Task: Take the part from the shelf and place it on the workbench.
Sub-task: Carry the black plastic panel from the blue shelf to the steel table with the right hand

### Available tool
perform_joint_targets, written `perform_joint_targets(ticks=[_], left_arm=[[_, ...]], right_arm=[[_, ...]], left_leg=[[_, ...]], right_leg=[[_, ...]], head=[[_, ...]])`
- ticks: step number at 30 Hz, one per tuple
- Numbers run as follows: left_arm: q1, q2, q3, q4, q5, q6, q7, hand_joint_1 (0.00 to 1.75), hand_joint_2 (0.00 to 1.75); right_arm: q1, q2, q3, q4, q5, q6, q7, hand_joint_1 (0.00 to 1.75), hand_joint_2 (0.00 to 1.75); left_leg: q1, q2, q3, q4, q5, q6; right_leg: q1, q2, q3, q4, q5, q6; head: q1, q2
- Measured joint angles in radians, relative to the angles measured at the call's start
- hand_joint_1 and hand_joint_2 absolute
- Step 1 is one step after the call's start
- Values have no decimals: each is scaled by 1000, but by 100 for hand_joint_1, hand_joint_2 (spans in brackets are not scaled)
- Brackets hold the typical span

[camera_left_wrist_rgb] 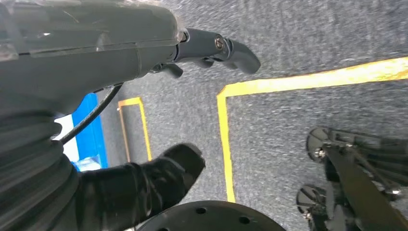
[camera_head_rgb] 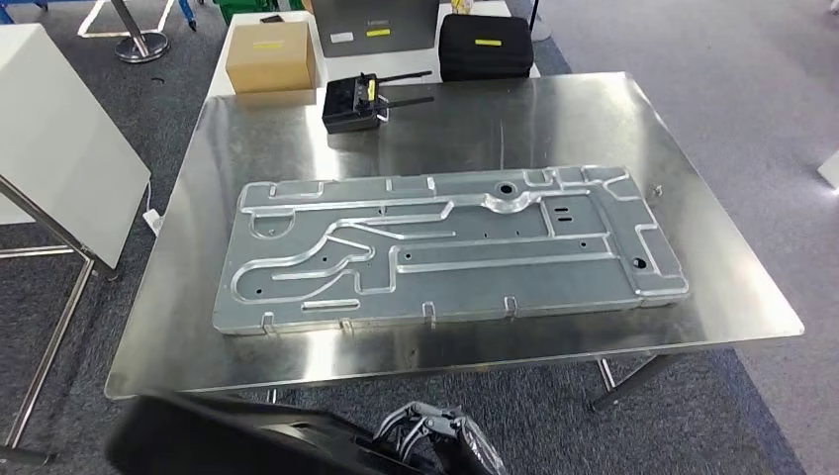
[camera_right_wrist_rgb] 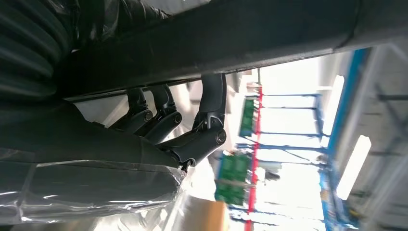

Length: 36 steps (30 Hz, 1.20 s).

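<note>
Part, a black flat panel (camera_head_rgb: 218,440), hangs just short of the shiny steel counter's (camera_head_rgb: 594,129) near edge, not yet over it. My right hand (camera_right_wrist_rgb: 187,134) is grasping it, fingers hooked over its rim, probably to carry it level. Left hand (camera_left_wrist_rgb: 207,45) is released, pointing floorward. Big grey ribbed metal plate (camera_head_rgb: 445,247) fills the counter's middle, so I judge the drop space tight.

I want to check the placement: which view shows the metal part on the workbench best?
The head view: the part lies flat, whole, on the workbench. The left wrist view looks at carpeted floor; the right wrist view looks at ceiling.
</note>
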Motion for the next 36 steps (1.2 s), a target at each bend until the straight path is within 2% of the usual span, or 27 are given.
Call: perform_joint_targets(ticks=[2,4,7,8,9,10,12,13,14,16,18,19,20,22,23,24,25,27,28,29,30,33,34,36], left_arm=[[0,0,-2,0,0,0,0,0,175],[0,0,-4,0,-2,-1,0,0,175],[-3,0,-9,0,-7,-4,0,0,175],[-4,0,-11,0,-8,-6,-1,0,175],[-4,0,-12,0,-10,-9,-1,0,175],[-4,0,-14,0,-12,-13,-2,0,175],[-5,0,-16,0,-15,-18,-4,0,175],[-5,-1,-16,0,-16,-19,-5,0,175],[-5,-1,-17,0,-16,-20,-5,0,175],[-4,-2,-17,0,-17,-20,-6,0,175],[-3,-1,-19,0,-18,-20,-6,0,175],[-4,-1,-20,0,-19,-20,-6,0,175],[-4,0,-20,0,-20,-21,-6,0,175],[-5,0,-22,0,-25,-22,-7,0,175],[-4,0,-24,0,-27,-24,-8,0,175],[-4,1,-25,0,-30,-25,-8,0,175],[-3,1,-28,0,-31,-28,-9,0,175],[-3,2,-34,0,-34,-33,-9,0,175],[-4,3,-37,0,-36,-35,-10,0,175],[-5,4,-40,0,-38,-36,-10,0,175],[-7,4,-41,0,-39,-36,-10,0,175],[-8,4,-43,0,-44,-37,-9,0,175],[-8,4,-43,0,-45,-37,-9,0,175],[-8,5,-46,0,-48,-38,-9,0,175]], right_arm=[[-2,0,-2,6,-10,2,18,175,175],[-5,0,-4,13,-17,3,34,175,175],[-11,-1,-12,31,-26,1,67,175,175],[-16,-1,-15,39,-26,0,79,175,175],[-22,-1,-18,48,-24,-1,90,175,175],[-31,-2,-21,56,-23,-2,100,175,175],[-50,-2,-28,68,-22,-4,114,175,175],[-59,-2,-31,72,-22,-5,118,175,175],[-67,-2,-34,76,-22,-5,122,175,175],[-83,-2,-38,83,-23,-7,131,175,175],[-99,-1,-39,89,-25,-9,140,175,175],[-106,0,-40,90,-26,-10,142,175,175],[-112,1,-42,92,-28,-12,145,175,175],[-127,2,-47,97,-43,-22,154,175,175],[-138,3,-53,101,-59,-30,160,175,175],[-150,3,-61,105,-79,-37,166,175,175],[-165,5,-73,110,-105,-41,172,175,175],[-201,10,-106,117,-166,-43,186,175,175],[-223,14,-128,121,-201,-43,194,175,175],[-248,17,-150,125,-232,-44,203,175,175],[-272,20,-172,129,-258,-46,211,175,175],[-336,24,-233,139,-311,-59,232,175,175],[-356,24,-255,143,-325,-67,239,175,175],[-392,24,-299,150,-340,-84,250,175,175]], left_leg=[[0,-3,2,-6,3,14],[3,-6,7,-13,7,28],[1,-11,8,-15,8,39],[-1,-14,8,-14,8,40],[-2,-18,8,-13,7,40],[-4,-22,10,-12,6,40],[-6,-31,14,-12,4,38],[-7,-34,14,-10,3,35],[-8,-36,14,-10,3,31],[-8,-38,12,-12,4,20],[-7,-36,9,-5,-4,10],[-7,-33,-1,19,-21,6],[-6,-30,-21,63,-47,3],[-5,-26,-81,191,-106,-3],[-4,-24,-107,242,-121,-5],[-4,-23,-122,267,-120,-7],[-4,-21,-117,252,-99,-8],[-3,-15,-63,130,-31,-6],[-4,-12,-34,65,-5,-3],[-6,-11,-15,22,8,2],[-8,-10,-9,5,9,7],[-10,-14,-9,-3,15,26],[-9,-14,-9,-6,18,34],[-7,-15,-9,-10,22,44]], right_leg=[[-2,3,3,0,-2,11],[-6,24,-13,41,-31,20],[-7,54,-101,220,-118,25],[-7,57,-125,264,-127,24],[-7,58,-134,275,-117,23],[-7,59,-124,246,-88,19],[-4,65,-65,113,-16,9],[-2,68,-39,53,7,4],[1,71,-24,18,16,0],[6,71,-22,3,16,-5],[1,68,-18,-6,21,-14],[-2,65,-15,-11,24,-20],[-4,62,-13,-15,26,-25],[-2,56,-12,-15,25,-30],[-2,54,-13,-13,24,-31],[-1,52,-13,-11,23,-31],[-1,52,-13,-9,22,-30],[-2,51,-13,-3,17,-25],[0,52,-14,2,15,-21],[1,52,-16,5,13,-16],[3,52,-18,7,13,-11],[1,51,-22,11,11,6],[-1,52,-30,28,-1,11],[-4,56,-73,121,-54,19]], head=[[0,0],[0,0],[0,0],[0,0],[0,0],[0,0],[0,0],[0,0],[0,0],[0,0],[0,0],[-1,0],[-1,0],[-1,0],[-1,0],[-1,0],[-1,0],[-1,0],[-1,0],[-1,0],[0,0],[0,0],[0,0],[0,0]])
